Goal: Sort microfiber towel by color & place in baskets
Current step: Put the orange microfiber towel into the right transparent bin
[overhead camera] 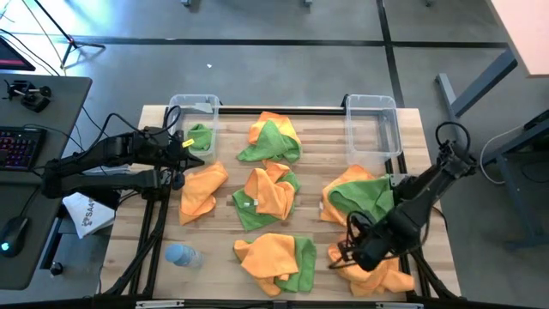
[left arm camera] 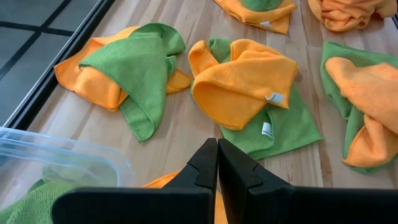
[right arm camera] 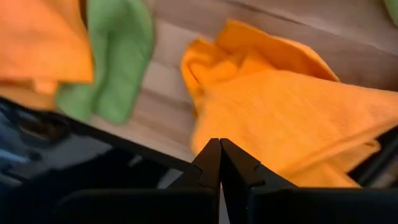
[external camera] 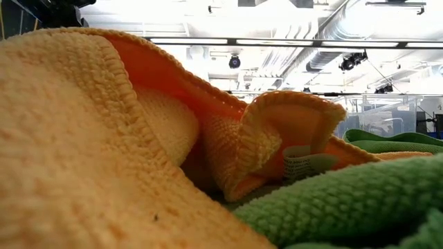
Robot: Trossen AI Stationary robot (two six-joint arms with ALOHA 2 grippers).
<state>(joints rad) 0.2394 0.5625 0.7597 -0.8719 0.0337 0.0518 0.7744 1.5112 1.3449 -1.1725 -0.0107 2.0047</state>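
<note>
My right end effector (overhead camera: 350, 251) hangs closed and empty over the table's (overhead camera: 223, 206) five o'clock corner, just above a crumpled orange towel (right arm camera: 292, 124). My left end effector (overhead camera: 190, 146) is also pinched shut on nothing, at about ten o'clock beside the left basket (overhead camera: 194, 105), which already has a green towel (overhead camera: 201, 137) in it. The right basket (overhead camera: 371, 127) at two o'clock looks empty.

The remaining towels lie in mixed orange-and-green heaps across the table: one at twelve o'clock (overhead camera: 273, 137), one in the centre (overhead camera: 268, 196), one at six o'clock (overhead camera: 274, 257), one at nine o'clock (overhead camera: 202, 189) and one at three o'clock (overhead camera: 356, 196). I judge them light, soft and floppy, grippy not slippery, likely to drag a neighbour along where colours overlap. A raised fold or bunched ridge is the best place to pinch, lifting high to peel it free.

Small white tags (left arm camera: 272, 98) show on the centre heap; I cannot read their writing.
</note>
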